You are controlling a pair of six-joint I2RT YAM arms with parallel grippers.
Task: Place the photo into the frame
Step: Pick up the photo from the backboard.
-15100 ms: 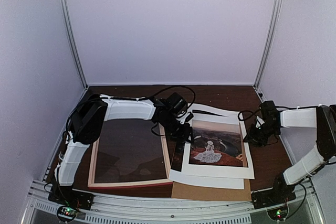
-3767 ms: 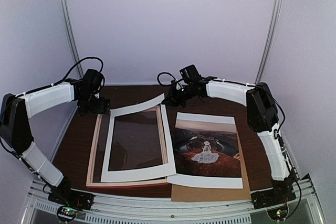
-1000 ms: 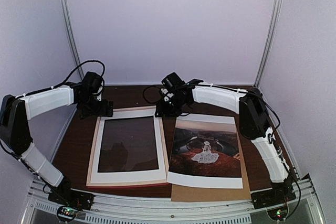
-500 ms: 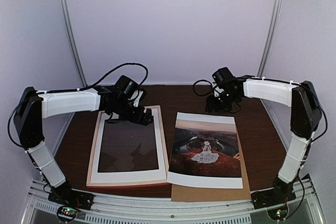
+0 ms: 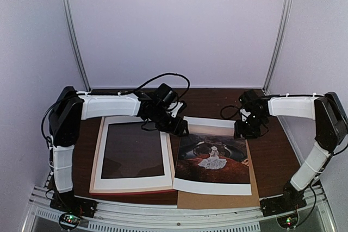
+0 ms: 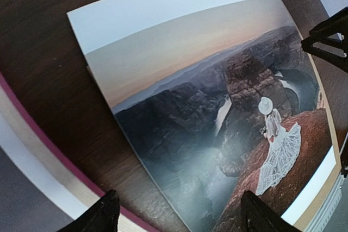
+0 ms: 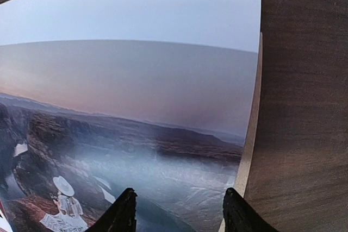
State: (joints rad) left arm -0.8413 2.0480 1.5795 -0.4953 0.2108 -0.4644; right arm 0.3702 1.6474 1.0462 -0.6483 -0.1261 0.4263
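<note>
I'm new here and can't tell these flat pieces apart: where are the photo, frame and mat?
photo (image 5: 213,159): top view, the white-dressed figure.
frame (image 6: 51,161): left wrist view, pale edge beside the pink moulding.
mat (image 5: 133,182): top view, near white border.

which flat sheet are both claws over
The paper canyon photo with a white-dressed figure, on the brown board: left claw at its far left corner, right claw at its far right. The white window mat in the pink frame has none.
</note>
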